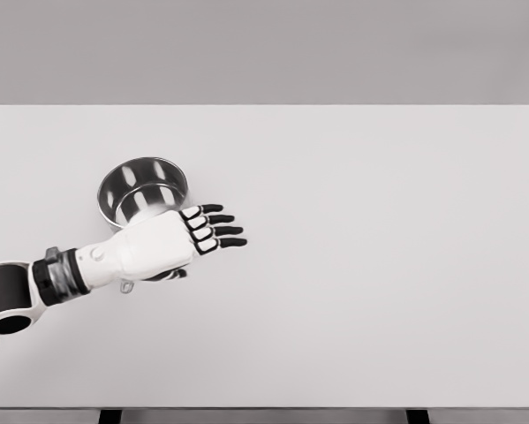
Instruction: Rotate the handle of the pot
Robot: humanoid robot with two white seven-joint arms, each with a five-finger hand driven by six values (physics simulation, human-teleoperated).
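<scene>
Head view: shiny steel pot [140, 187], handle under left robot hand [171, 241].

The left arm [34, 287] is coming in from the lower left corner and reaching up and to the right. It is white, with a dark band at the wrist [56, 276]. The left hand [171, 240] is lying flat with its back facing up. Its four black fingers [222, 230] are pointing to the right, straight and a little spread. The thumb [169, 275] is tucking under the palm. The hand is not holding anything.
</scene>
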